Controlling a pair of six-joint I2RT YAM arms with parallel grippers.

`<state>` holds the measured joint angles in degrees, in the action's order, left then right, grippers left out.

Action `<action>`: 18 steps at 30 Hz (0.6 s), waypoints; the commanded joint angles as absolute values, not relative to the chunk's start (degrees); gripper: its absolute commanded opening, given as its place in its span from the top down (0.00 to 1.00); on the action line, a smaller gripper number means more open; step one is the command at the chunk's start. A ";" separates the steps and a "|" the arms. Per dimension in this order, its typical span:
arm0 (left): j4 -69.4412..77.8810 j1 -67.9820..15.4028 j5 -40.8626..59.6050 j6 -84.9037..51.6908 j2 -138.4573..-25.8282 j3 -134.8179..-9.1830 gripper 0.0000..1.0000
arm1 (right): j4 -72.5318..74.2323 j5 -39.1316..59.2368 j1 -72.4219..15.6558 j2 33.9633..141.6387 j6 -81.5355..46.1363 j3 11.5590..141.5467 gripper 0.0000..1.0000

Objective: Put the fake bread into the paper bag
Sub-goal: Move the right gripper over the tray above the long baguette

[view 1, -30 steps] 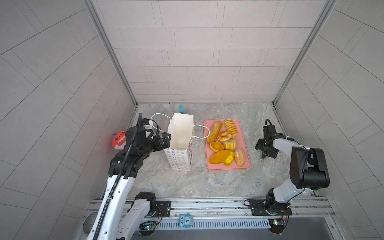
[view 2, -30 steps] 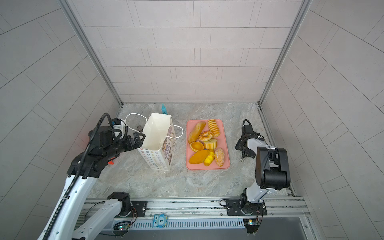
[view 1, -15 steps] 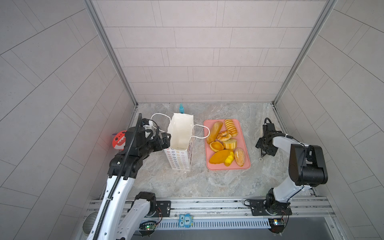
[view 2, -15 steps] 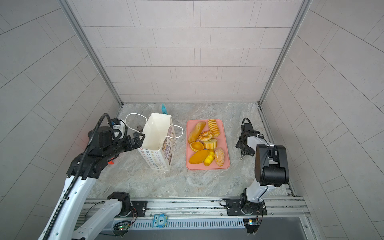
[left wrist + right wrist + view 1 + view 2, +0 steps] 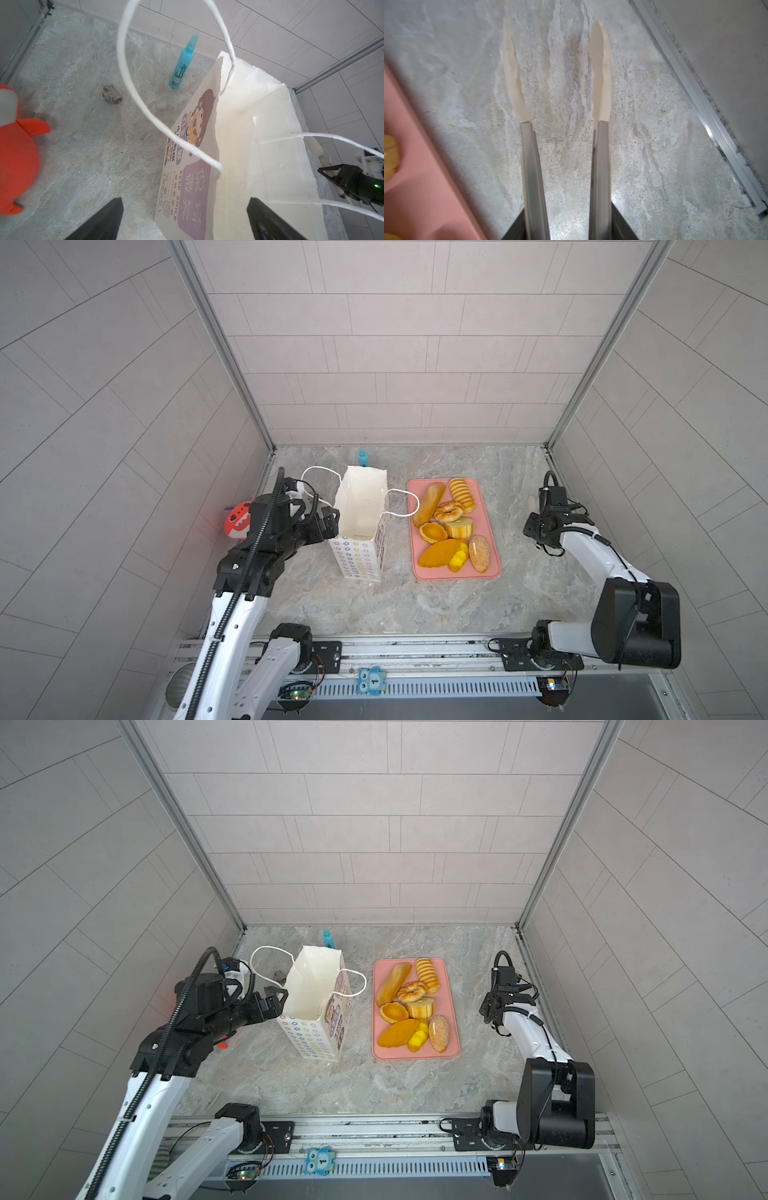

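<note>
1. Key: clock directions are read in both top views, with 12 toward the back wall.
2. Bag [image 5: 360, 526] [image 5: 312, 994] [image 5: 239, 145]: stands upright with its mouth open, just at 9 o'clock of the centre of the table [image 5: 374, 605]. The printed wall faces 3 o'clock in a top view.
3. Handles [image 5: 318, 485]: one cord arcs out to 9 o'clock above the left gripper. The other droops to 3 o'clock, toward the tray.
4. Bread [image 5: 451, 526] [image 5: 411, 1006]: eight pieces, all on the pink tray [image 5: 457, 575] [image 5: 451, 986] at 3 o'clock of the bag and apart from it.
   - At the 12 o'clock end lie the long loaf [image 5: 432, 502] and the ridged loaf [image 5: 462, 494].
   - In the middle lie the ring [image 5: 449, 511] and the tart [image 5: 433, 531].
   - At the 6 o'clock end lies the seeded bun [image 5: 478, 552].
5. Left gripper [image 5: 330, 522] [image 5: 277, 1000] [image 5: 185, 201]: spread wide at 9 o'clock of the bag's rim and pinching nothing. In the wrist view one finger stands outside the printed wall and the other over the mouth.
6. Right gripper [image 5: 532, 504] [image 5: 551, 22]: at 3 o'clock of the tray, near the table's edge, over bare marble. The cream tips of the tongs it holds stand apart, with only table between them.
7. Bottle [image 5: 363, 457] [image 5: 328, 937] [image 5: 182, 64]: blue, upright, at 12 o'clock of the bag.
8. Fitting [image 5: 111, 96]: a metal tee at 10 o'clock of the bag.
9. Toy [image 5: 236, 522] [image 5: 16, 149]: red, at the table's 9 o'clock edge, beside the left arm.
</note>
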<state>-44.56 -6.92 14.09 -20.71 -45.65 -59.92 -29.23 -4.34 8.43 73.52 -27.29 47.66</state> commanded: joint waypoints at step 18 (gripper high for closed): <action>-54.44 -7.01 6.24 -24.18 -50.82 -71.12 0.00 | -49.19 0.85 -21.38 60.47 -16.02 64.90 0.53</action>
<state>-51.40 -6.90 8.25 -23.94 -50.59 -69.08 -42.81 2.13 -18.74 59.61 -18.24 62.11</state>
